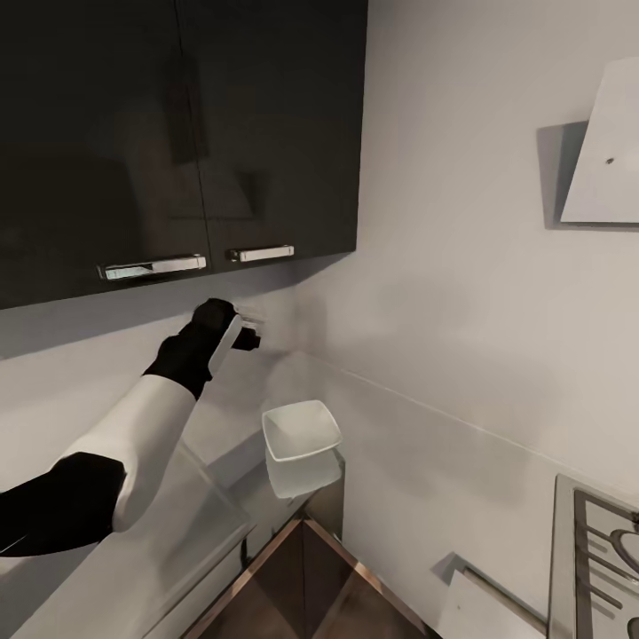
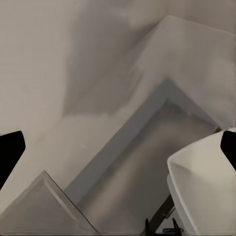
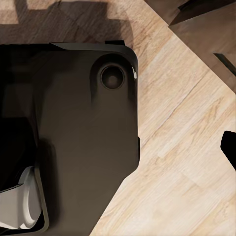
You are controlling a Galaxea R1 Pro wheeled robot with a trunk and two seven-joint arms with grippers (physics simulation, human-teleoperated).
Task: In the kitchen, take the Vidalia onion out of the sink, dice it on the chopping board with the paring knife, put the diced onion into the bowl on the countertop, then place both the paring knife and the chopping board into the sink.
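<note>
The white squarish bowl (image 1: pixel 302 430) stands on the grey countertop (image 1: pixel 232 486) near the wall corner, below the black upper cabinets. My left gripper (image 1: pixel 248 335) is stretched out above and beyond the bowl, close to the wall, and it is open and empty. In the left wrist view its fingertips (image 2: pixel 10 152) stand wide apart, with the bowl (image 2: pixel 206 191) beside one of them and the countertop (image 2: pixel 132 187) beneath. My right gripper (image 3: pixel 118 147) hangs low over the robot's black base and looks open, one fingertip (image 3: pixel 228 147) showing. The onion, chopping board and paring knife are out of view.
Glossy black upper cabinets (image 1: pixel 177 133) with metal handles hang just above my left hand. A white range hood (image 1: pixel 603 142) and a hob (image 1: pixel 603 550) are at the right. Pale wood floor (image 3: pixel 187 147) lies around the base.
</note>
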